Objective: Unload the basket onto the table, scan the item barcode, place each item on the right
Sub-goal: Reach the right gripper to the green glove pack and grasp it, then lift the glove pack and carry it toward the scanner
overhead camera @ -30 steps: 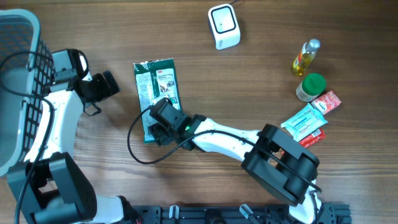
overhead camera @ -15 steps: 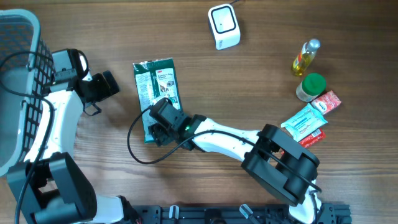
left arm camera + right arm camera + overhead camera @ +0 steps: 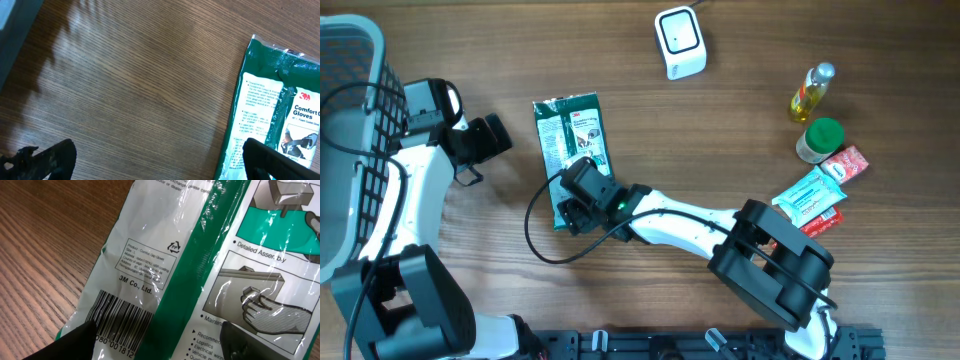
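Observation:
The item, a green and white glove packet point(image 3: 570, 130), lies flat on the wooden table. Its printed back faces up, with a barcode point(image 3: 120, 322) near the lower end. My right gripper point(image 3: 578, 200) hovers over that lower end. In the right wrist view the right gripper point(image 3: 160, 342) is open, its dark fingertips point(image 3: 75, 345) set wide apart above the packet point(image 3: 200, 255), one by the barcode. My left gripper point(image 3: 495, 140) stands open just left of the packet. In the left wrist view the left gripper point(image 3: 162, 160) has bare table between its fingers, and the packet point(image 3: 270, 100) lies at the right.
A white scanner point(image 3: 680, 42) stands at the back centre. A grey wire basket point(image 3: 350, 100) fills the left edge. At the right are an oil bottle point(image 3: 812, 92), a green-lidded jar point(image 3: 820, 138) and several small packets point(image 3: 818, 195).

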You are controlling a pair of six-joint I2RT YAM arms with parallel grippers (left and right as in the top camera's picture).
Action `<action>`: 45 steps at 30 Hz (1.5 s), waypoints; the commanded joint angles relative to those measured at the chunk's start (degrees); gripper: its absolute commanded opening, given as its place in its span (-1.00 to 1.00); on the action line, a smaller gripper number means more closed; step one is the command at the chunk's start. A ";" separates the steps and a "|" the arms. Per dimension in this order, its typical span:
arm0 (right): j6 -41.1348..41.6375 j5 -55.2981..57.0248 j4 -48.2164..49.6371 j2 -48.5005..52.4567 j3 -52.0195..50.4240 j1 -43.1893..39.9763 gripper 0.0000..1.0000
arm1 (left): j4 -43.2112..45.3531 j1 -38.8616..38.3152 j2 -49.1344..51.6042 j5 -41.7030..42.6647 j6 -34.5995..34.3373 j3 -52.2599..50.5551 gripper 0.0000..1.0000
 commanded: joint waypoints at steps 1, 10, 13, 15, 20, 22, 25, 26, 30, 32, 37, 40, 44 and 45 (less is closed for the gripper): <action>-0.11 1.36 -0.09 -0.66 0.09 -1.03 0.55 | 0.04 0.22 0.20 0.46 0.70 -0.07 1.00; -4.52 -7.67 -6.80 -5.70 9.38 -10.60 0.34 | 0.02 0.22 0.20 0.46 0.70 -0.07 1.00; -7.89 -7.61 3.23 -1.36 9.35 -8.35 0.34 | 0.02 0.22 0.20 0.46 0.70 -0.07 1.00; -8.59 -7.65 6.23 2.51 9.35 -7.93 0.43 | 0.02 0.22 0.20 0.46 0.70 -0.07 1.00; -6.36 -4.37 -0.42 8.13 9.38 -8.74 0.34 | 0.02 0.22 0.20 0.46 0.70 -0.07 1.00; -0.61 -3.39 -11.52 6.62 9.38 -10.08 0.33 | 0.02 0.22 0.20 0.46 0.70 -0.07 1.00; 3.08 -6.99 -26.67 4.61 9.40 -11.06 0.32 | 0.02 0.22 0.20 0.46 0.70 -0.07 1.00; 3.54 -6.80 -32.89 2.62 9.40 -11.10 0.26 | 0.02 0.22 0.20 0.46 0.70 -0.07 1.00; 3.41 -4.68 -36.54 -7.19 9.44 -11.10 0.33 | 0.02 0.22 0.20 0.46 0.70 -0.07 1.00; 3.65 4.42 -36.37 -12.81 9.44 -11.15 0.42 | 0.02 0.22 0.20 0.46 0.70 -0.07 1.00; 17.05 5.44 -37.81 -15.34 8.48 -11.13 0.99 | 0.02 0.22 0.20 0.46 0.70 -0.07 1.00; 19.12 -0.37 -37.86 -15.28 5.46 -11.02 0.54 | 0.02 0.22 0.20 0.46 0.70 -0.07 1.00; 33.46 1.27 -35.06 -15.26 -3.65 -11.02 0.38 | 0.02 0.22 0.20 0.46 0.70 -0.07 1.00; 33.11 1.11 -33.70 -15.23 -4.70 -11.02 0.38 | 0.04 0.22 0.20 0.46 0.70 -0.07 1.00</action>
